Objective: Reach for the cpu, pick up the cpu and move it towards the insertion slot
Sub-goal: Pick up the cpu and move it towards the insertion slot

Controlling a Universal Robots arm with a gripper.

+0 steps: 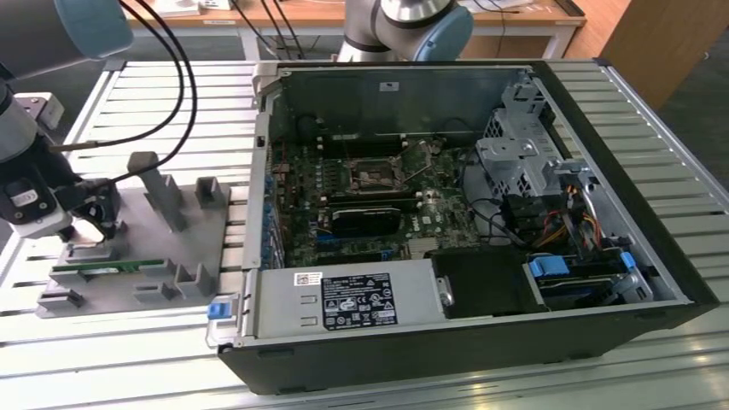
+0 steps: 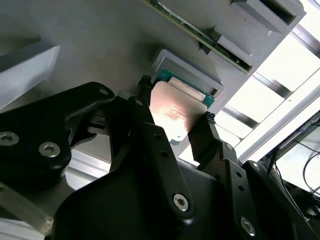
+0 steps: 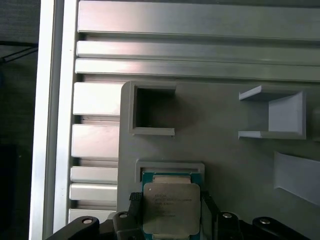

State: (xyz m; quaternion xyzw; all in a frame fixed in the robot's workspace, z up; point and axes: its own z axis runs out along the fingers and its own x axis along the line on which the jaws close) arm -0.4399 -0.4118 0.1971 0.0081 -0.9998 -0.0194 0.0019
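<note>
entry: cpu (image 3: 171, 209). flat square piece with a silver top, green edging showing around it. it is lying over the square pocket (image 3: 170, 165) near the edge of the grey holder plate (image 1: 171, 248). the plate is resting on the slatted desk (image 1: 137, 94) at the exterior view's left. whether the cpu is sitting in the pocket or hanging just clear of it cannot be told.

entry: gripper (image 2: 177, 99). black, two fingers (image 2: 142, 107). the fingers are bracketing the cpu on two opposite edges and touching it in both wrist views. judged to be clamping the cpu, with its top face left bare.

entry: insertion slot (image 1: 373, 176). square socket, silver frame, dark centre. it is sitting face up on the circuit board inside the open computer case (image 1: 456, 342).

relation: the insertion slot is lying toward the exterior view's right of the gripper, well apart from it. the case's side wall (image 1: 265, 171) is standing between the two. the cpu is square, so no long axis is counting. it is lying flat, and the slot looks flat too.

nearby: a green memory stick (image 1: 102, 267) is lying in a holder just beside the gripper. upright grey holders (image 1: 160, 192) are standing between the gripper and the case.
</note>
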